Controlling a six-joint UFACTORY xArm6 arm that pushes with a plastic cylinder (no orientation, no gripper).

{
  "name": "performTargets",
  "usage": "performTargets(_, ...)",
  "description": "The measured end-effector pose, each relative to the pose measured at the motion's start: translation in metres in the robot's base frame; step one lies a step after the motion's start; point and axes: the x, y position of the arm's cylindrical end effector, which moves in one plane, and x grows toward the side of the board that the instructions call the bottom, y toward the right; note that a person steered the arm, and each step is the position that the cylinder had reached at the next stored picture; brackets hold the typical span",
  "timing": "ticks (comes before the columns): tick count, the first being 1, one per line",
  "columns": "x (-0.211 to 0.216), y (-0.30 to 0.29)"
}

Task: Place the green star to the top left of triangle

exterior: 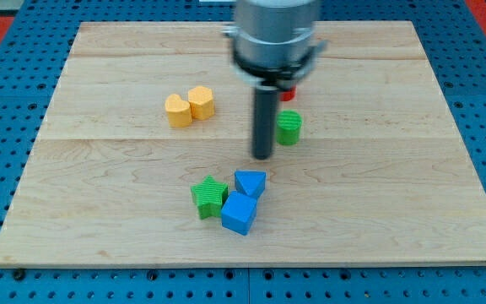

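Blocks counted on wooden board [99, 211]: seven showing, two green, two blue, two yellow-orange, one red. Green star [209, 196] low on board, nearer bottom edge, a little left of centre, a small gap from blue triangle [251, 183] just to its right and touching blue cube [239, 213] just below-right; these three huddled together. Star thus left and slightly below triangle, not up-left of it. Yellow heart [177, 110] and yellow hexagon [201, 102] touching side by side, toward top edge, left of centre. Green cylinder [288, 127] right of rod, near middle. Red block [288, 91] mostly hidden behind arm housing, shape not discernible. My tip [262, 156] down at board, apart from every block, above blue triangle, left of green cylinder. No jaws on this rod, so nothing open, closed or clamped.
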Motion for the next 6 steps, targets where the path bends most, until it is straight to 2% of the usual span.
performTargets(1, 0.021, -0.058)
performTargets(2, 0.087, -0.059)
performTargets(3, 0.125, -0.059)
performTargets(4, 0.141, -0.053)
performTargets(5, 0.149, -0.017)
performTargets(6, 0.091, -0.042)
